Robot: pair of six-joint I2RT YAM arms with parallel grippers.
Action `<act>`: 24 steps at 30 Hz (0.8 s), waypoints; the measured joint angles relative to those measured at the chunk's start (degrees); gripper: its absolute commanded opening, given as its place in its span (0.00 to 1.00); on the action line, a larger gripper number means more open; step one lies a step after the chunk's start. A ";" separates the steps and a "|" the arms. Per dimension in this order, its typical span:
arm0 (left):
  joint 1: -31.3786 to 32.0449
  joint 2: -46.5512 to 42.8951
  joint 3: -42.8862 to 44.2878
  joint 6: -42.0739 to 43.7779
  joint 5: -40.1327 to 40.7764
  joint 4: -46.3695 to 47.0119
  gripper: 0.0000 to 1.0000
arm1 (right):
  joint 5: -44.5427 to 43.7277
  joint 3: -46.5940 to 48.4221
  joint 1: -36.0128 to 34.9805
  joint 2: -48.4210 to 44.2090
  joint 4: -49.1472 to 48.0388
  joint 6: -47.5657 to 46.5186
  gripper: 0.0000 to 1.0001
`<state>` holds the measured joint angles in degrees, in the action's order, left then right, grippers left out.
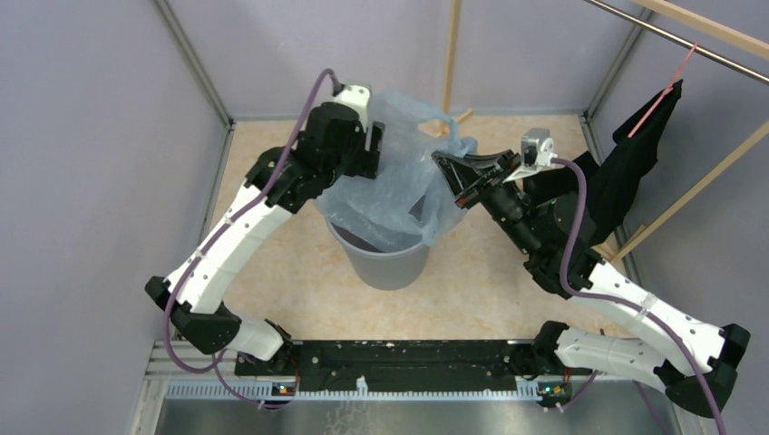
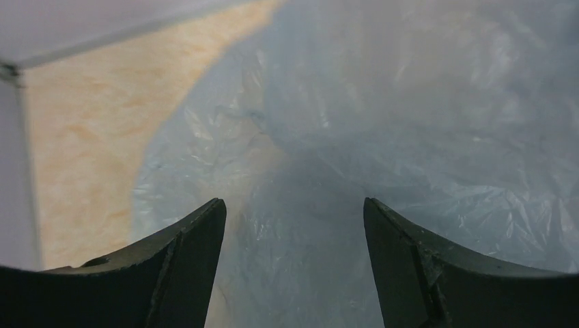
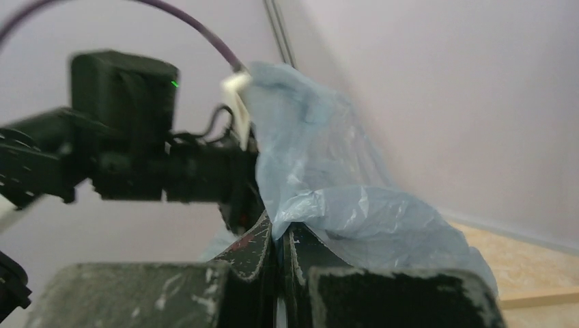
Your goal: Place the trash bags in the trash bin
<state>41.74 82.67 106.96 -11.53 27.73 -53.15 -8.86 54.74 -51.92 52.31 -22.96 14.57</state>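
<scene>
The light-blue trash bag (image 1: 399,177) hangs bunched over the mouth of the round grey trash bin (image 1: 390,267), and its lower part reaches into the bin. My right gripper (image 1: 442,161) is shut on the bag's upper right edge and holds it up; in the right wrist view the jaws (image 3: 278,229) pinch the film (image 3: 355,205). My left gripper (image 1: 379,145) is at the bag's upper left. In the left wrist view it (image 2: 293,201) is wide open, with the bag film (image 2: 410,123) filling the view just beyond the fingers.
A black cloth garment (image 1: 639,159) hangs from a wooden rack at the right, close behind my right arm. A wooden pole (image 1: 451,54) stands at the back. Grey walls enclose the tan floor (image 1: 272,263) on three sides.
</scene>
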 measured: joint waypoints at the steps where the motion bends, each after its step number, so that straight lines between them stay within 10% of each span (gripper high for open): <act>1: -0.15 -0.04 -3.17 0.11 -3.89 2.10 0.81 | 0.28 0.00 0.00 -0.42 0.26 0.00 0.00; 8: 1.62 0.11 -15.52 0.15 -23.82 5.07 0.84 | 2.99 -1.97 0.00 -3.58 -2.43 -0.07 0.00; 24: 3.28 -4.85 -26.08 -2.36 -25.79 9.31 0.96 | 9.33 -1.38 0.85 13.11 -6.12 0.42 0.00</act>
<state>45.01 77.82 80.88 -13.89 1.93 -43.83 0.47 53.36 -51.07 65.43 -29.08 14.98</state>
